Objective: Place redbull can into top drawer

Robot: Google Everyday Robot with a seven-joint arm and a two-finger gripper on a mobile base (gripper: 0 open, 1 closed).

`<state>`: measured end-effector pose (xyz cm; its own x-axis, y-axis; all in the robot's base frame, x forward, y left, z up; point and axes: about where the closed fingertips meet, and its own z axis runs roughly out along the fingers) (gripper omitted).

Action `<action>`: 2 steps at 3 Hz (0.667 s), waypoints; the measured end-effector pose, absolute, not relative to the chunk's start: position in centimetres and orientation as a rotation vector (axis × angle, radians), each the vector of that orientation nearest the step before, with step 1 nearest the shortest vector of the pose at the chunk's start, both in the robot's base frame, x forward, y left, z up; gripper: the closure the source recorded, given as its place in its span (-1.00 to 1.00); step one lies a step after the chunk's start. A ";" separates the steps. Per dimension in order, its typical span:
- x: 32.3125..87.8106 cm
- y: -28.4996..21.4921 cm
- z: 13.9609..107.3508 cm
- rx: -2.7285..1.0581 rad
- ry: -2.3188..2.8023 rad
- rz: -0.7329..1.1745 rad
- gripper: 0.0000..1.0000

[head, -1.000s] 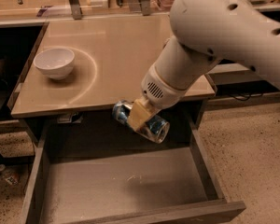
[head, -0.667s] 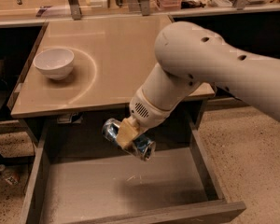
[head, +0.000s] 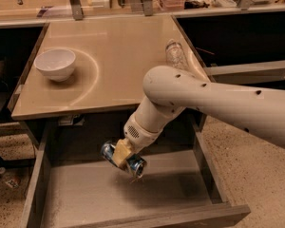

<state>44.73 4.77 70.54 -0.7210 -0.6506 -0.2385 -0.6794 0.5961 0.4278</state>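
Spotted the gripper (head: 123, 156) hanging low over the open top drawer (head: 85, 198), a touch toward 12 o'clock from the middle of the drawer's floor. Clamped tight on the redbull can (head: 137, 166), pinching it around its mid-section with the tan pads (head: 120, 151). Holding it well tilted, nearly on its side: one end poking out toward 5 o'clock and dipping down, the other sticking out toward 10 o'clock. Seems to sit just above the scuffed grey bottom with a faint shadow under it, but honestly can't tell whether it's touching.

Reaching in from 3 o'clock on a fat white arm (head: 213, 101), which crosses over the 4 o'clock corner of the bench (head: 118, 46) and bends down into the drawer.

Pulled all the way out at 6 o'clock from the bench, that drawer, with the thick front board nearest the camera.

Up on the bench: a white bowl (head: 55, 63) over at 9 o'clock, upright, and a clear plastic bottle (head: 175, 54) lying near the edge at 3 o'clock. Well apart from each other, and both well clear of the gripper.
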 end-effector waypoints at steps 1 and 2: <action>44.7 4.8 70.5 -1.151 2.755 0.776 1.00; 43.8 5.7 68.2 -1.102 2.765 0.808 1.00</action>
